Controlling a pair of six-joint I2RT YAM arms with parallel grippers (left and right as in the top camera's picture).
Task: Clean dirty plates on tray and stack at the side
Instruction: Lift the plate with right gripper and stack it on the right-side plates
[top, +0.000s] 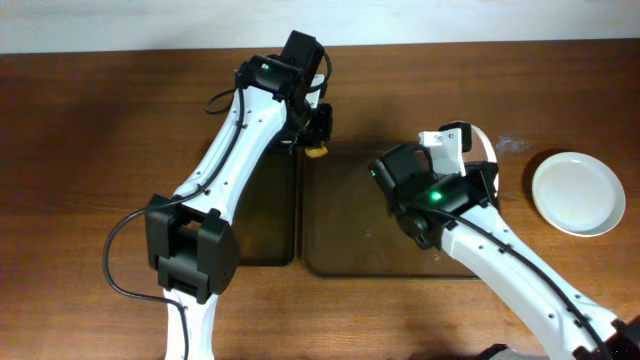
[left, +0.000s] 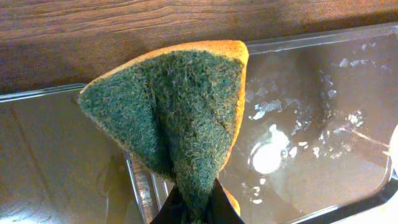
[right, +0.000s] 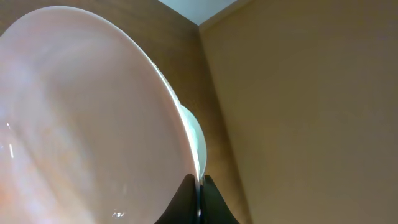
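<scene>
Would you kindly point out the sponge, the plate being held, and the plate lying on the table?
sponge (left: 174, 106), left wrist view, on its green scouring face.
held plate (right: 81, 124), right wrist view, on its broad pale surface.
plate on the table (top: 578, 193), overhead view, on its centre.

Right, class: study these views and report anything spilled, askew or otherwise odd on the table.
Wet patches and droplets lie on the tray beside the sponge, like leftover wash water. The right gripper holds a plate up on edge by its rim. Nothing looks broken.
</scene>
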